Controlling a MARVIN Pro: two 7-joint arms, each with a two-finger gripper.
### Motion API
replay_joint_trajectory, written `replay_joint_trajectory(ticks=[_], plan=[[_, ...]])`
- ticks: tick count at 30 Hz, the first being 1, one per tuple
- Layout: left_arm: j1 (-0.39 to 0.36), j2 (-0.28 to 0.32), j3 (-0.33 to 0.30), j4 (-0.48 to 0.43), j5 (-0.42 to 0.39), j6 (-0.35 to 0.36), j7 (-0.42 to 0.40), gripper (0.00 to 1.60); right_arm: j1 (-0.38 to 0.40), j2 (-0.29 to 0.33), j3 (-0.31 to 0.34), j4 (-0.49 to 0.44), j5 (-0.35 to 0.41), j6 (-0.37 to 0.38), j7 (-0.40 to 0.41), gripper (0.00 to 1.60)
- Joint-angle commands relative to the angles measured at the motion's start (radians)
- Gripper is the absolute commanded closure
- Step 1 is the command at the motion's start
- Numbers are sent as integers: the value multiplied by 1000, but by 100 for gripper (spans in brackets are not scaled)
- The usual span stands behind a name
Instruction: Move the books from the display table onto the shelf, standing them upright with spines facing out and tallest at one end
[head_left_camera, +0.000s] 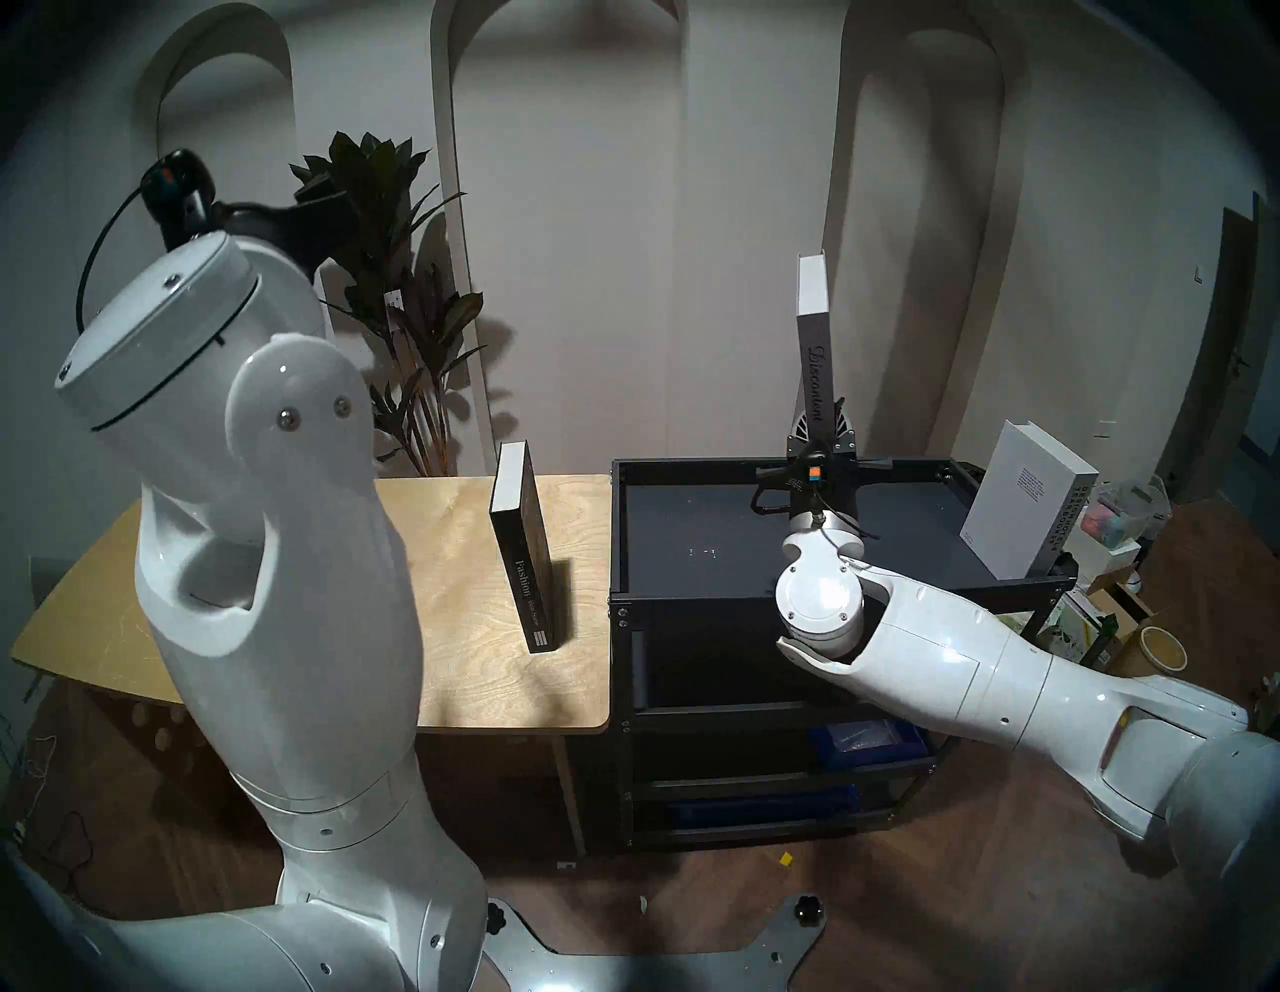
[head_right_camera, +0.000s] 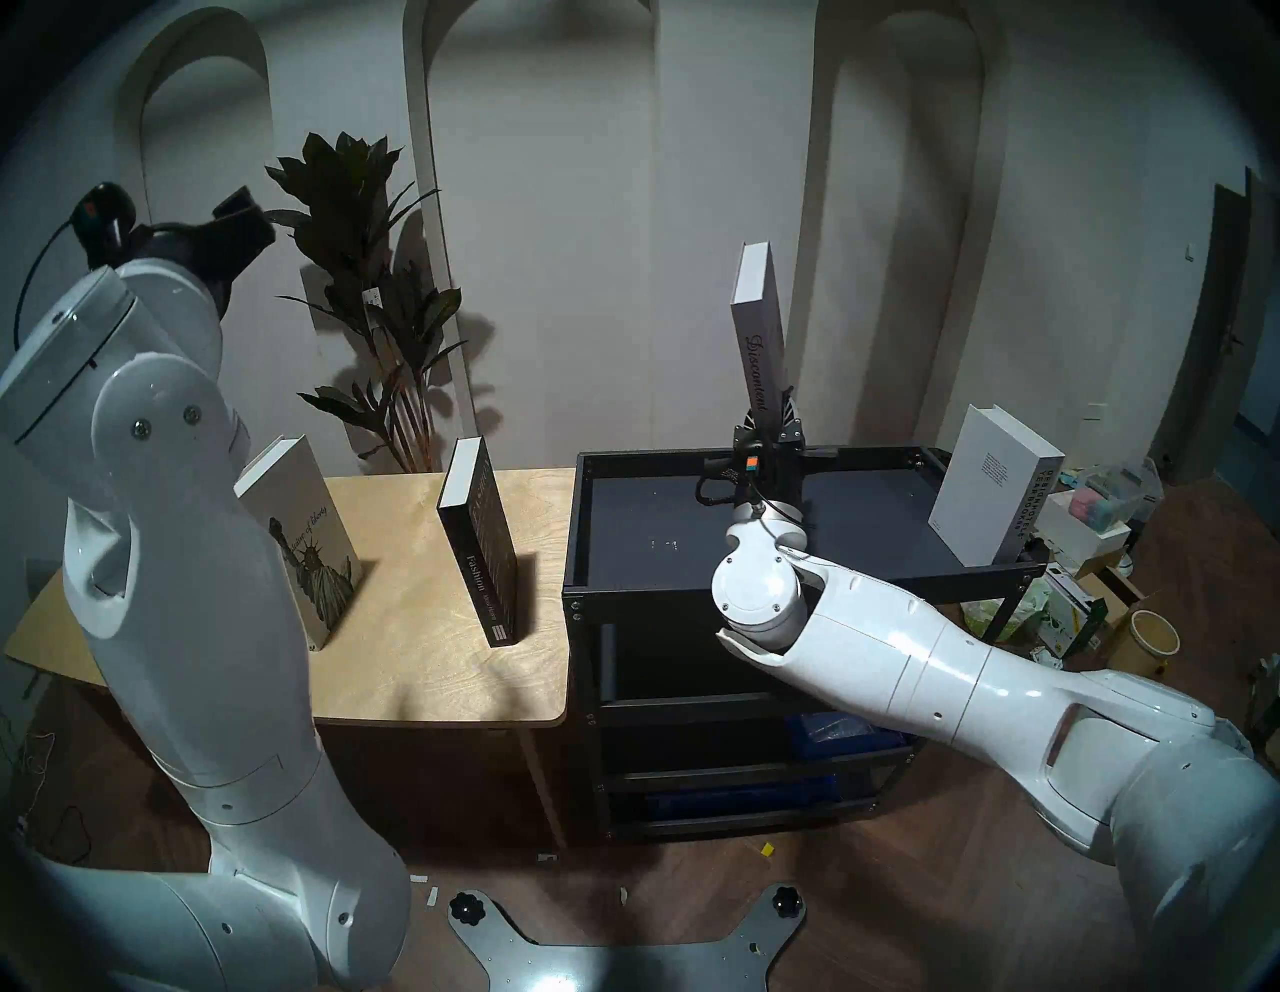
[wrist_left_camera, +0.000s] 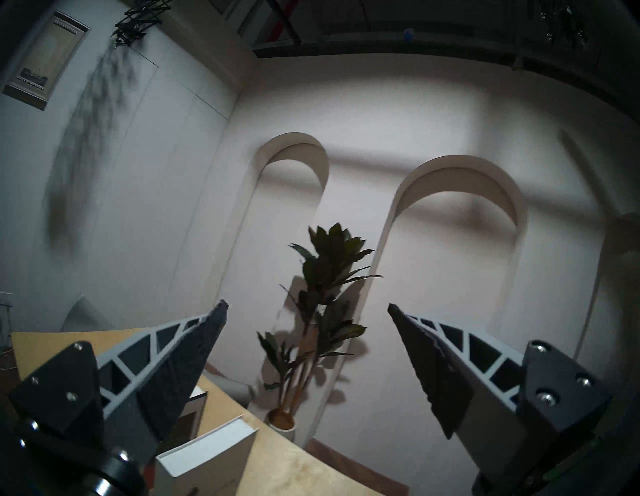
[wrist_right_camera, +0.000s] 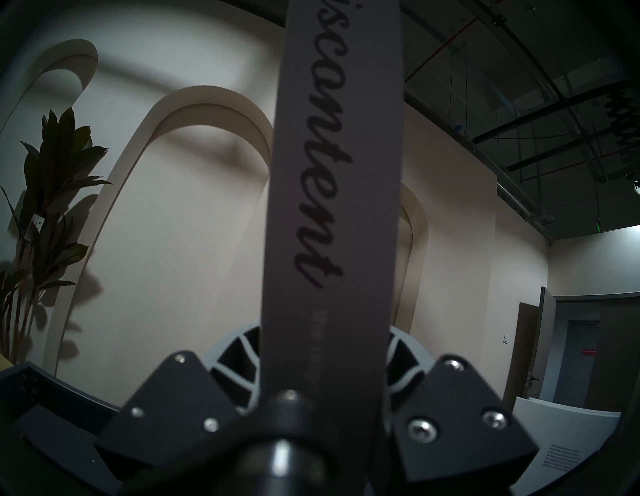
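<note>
Grey "Discontent" book (head_left_camera: 816, 360) stood upright above the black shelf (head_left_camera: 692, 554), clamped in the right gripper (head_left_camera: 819, 433), one white yearbook (head_left_camera: 1025, 506) on the shelf's right end, two books, "Fashion" (head_right_camera: 481, 547) and Statue of Liberty (head_right_camera: 308, 540), upright on the display table (head_right_camera: 415, 665), potted plant (wrist_left_camera: 322, 318) behind, left gripper (wrist_left_camera: 306, 346) raised, spread wide, empty.

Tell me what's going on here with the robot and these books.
The right gripper holds the grey Discontent book upright above the black shelf, where a white book already stands at the right end. The left gripper is open and empty, raised over the table, where the Fashion book and the Statue of Liberty book still wait.
</note>
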Motion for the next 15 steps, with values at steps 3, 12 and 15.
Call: replay_joint_trajectory(ticks=[3,12,15], plan=[[96,64,-86,16,31,-1,6,0,-21,125,43,-53,49,-48,10,160],[179,97,-166,58,53,-1,0,0,-52,200,75,-105,134,-110,41,160],[206,109,-186,73,59,-1,-3,0,-62,220,86,-127,165,-133,53,160]])
